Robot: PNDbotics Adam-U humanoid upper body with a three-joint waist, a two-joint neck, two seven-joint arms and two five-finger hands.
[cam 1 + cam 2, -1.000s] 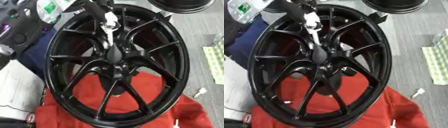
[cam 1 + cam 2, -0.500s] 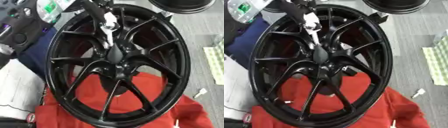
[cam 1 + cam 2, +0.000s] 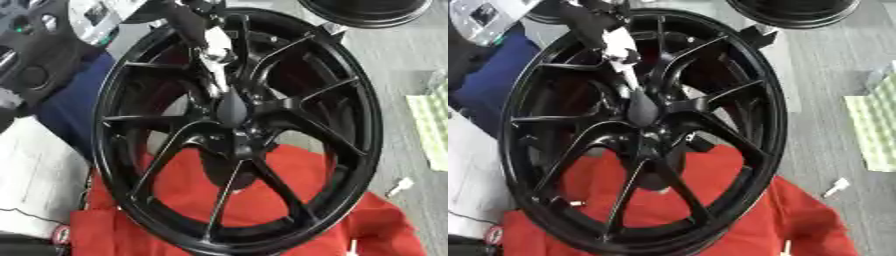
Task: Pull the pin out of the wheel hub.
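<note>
A large black multi-spoke wheel hub point(image 3: 236, 130) lies tilted on a red cloth point(image 3: 175, 210). My left arm comes in from the upper left, its white hand over the upper spokes. My left hand point(image 3: 231, 107) is down at the hub's centre, its white fingers bunched together into a narrow shape. They close on the pin, which is almost wholly hidden under them. My right hand shows in neither view.
A second black wheel point(image 3: 367, 10) lies at the top right. On the grey floor to the right are a green-and-white patterned sheet point(image 3: 433, 125) and a small white object point(image 3: 400, 186). Blue cloth point(image 3: 66, 107), a white sheet point(image 3: 35, 175) and black equipment point(image 3: 35, 55) crowd the left.
</note>
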